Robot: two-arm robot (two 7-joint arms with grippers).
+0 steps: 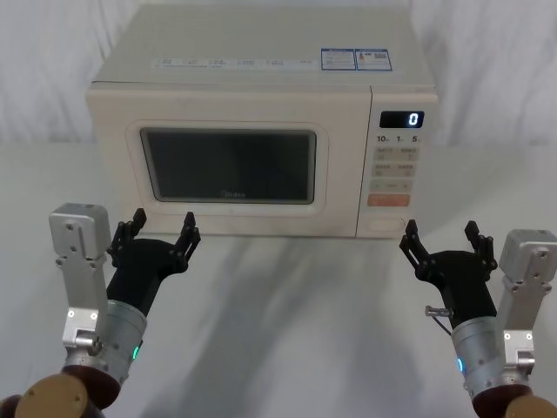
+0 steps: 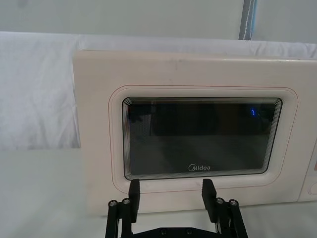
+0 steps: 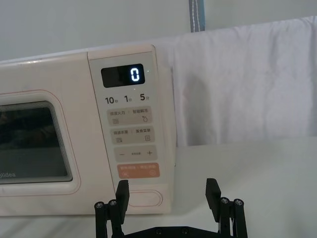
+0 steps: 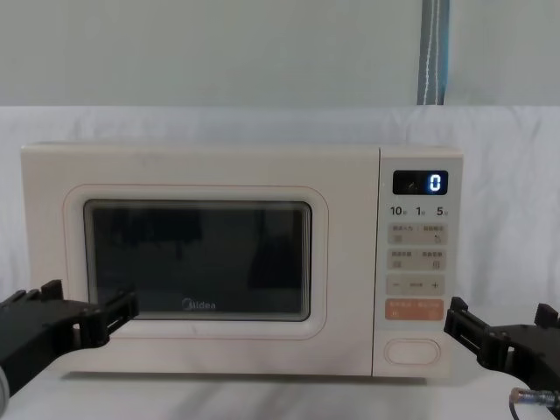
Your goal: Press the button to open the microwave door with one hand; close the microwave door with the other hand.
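Observation:
The cream microwave stands on the table with its microwave door shut flush, dark window and Midea logo facing me. The button, a wide cream pill, sits at the bottom of the control panel under an orange key. My left gripper hovers open just in front of the door's lower left, touching nothing. My right gripper is open too, a little in front of the microwave's lower right corner, slightly right of the button.
The control panel shows a lit "0" display above small beige keys. A white cloth covers the table and hangs as a backdrop behind the microwave. There is open tabletop between and in front of both arms.

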